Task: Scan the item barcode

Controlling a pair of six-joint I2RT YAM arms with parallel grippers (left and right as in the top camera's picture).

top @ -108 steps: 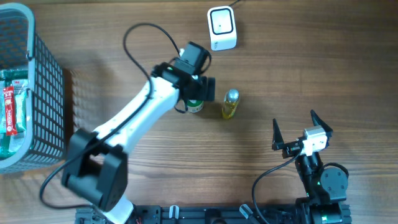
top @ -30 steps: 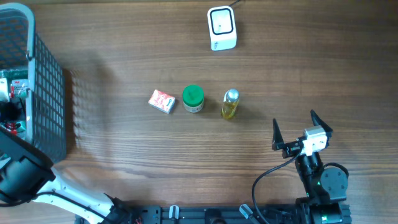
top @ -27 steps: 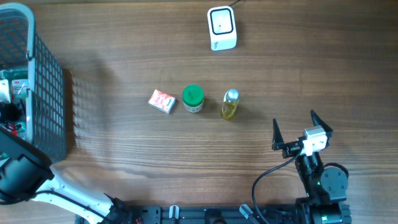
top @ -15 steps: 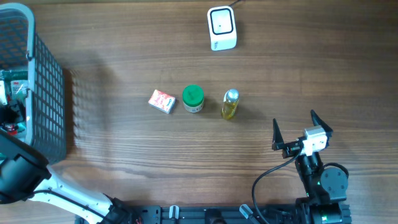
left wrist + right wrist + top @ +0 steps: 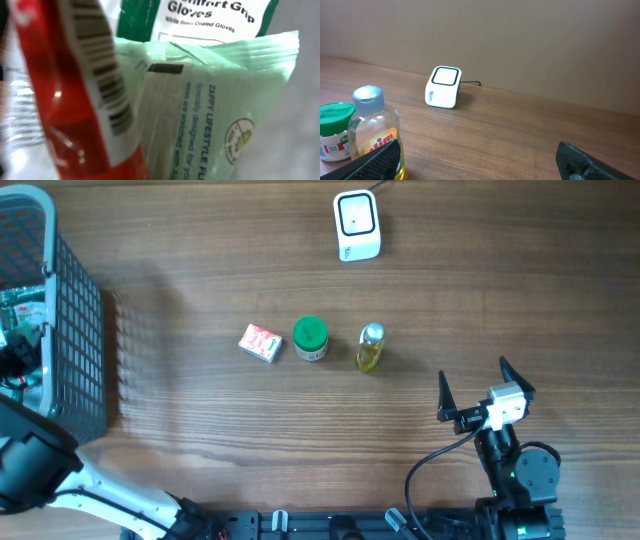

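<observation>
The left gripper [image 5: 16, 358] is lodged in the wire basket [image 5: 75, 330] at far left; its jaw state cannot be told. The right gripper [image 5: 472, 372] is held wide apart.

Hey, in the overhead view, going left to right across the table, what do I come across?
Wire basket → small red box → green-lidded jar → yellow bottle → right gripper.

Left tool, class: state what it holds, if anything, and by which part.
Cannot be told: the left tool is inside the basket, close to a red packet, its grip hidden.
</observation>
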